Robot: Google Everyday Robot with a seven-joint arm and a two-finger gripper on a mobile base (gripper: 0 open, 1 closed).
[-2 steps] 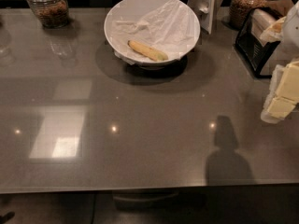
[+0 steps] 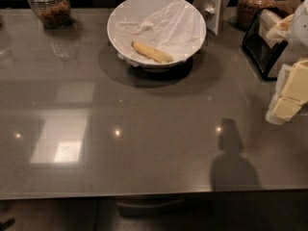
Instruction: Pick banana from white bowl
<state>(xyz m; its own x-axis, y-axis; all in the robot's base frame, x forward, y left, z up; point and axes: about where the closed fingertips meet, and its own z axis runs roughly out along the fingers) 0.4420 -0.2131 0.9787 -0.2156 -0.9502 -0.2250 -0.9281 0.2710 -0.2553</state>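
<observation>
Banana lies in white bowl at 12 o'clock, gripper hangs at 3 o'clock, spread or pressed together can't tell, so swing over, drop crosswise onto its middle.

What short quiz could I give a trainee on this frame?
1. True or false: the banana lies outside the white bowl.
2. Where is the gripper? A) at the right edge of the view, away from the bowl; B) directly over the bowl; C) at the left edge.
3. Fill in: the bowl is lined with crumpled white ____.
Key: 1 false, it lies inside; 2 A; 3 paper.
</observation>
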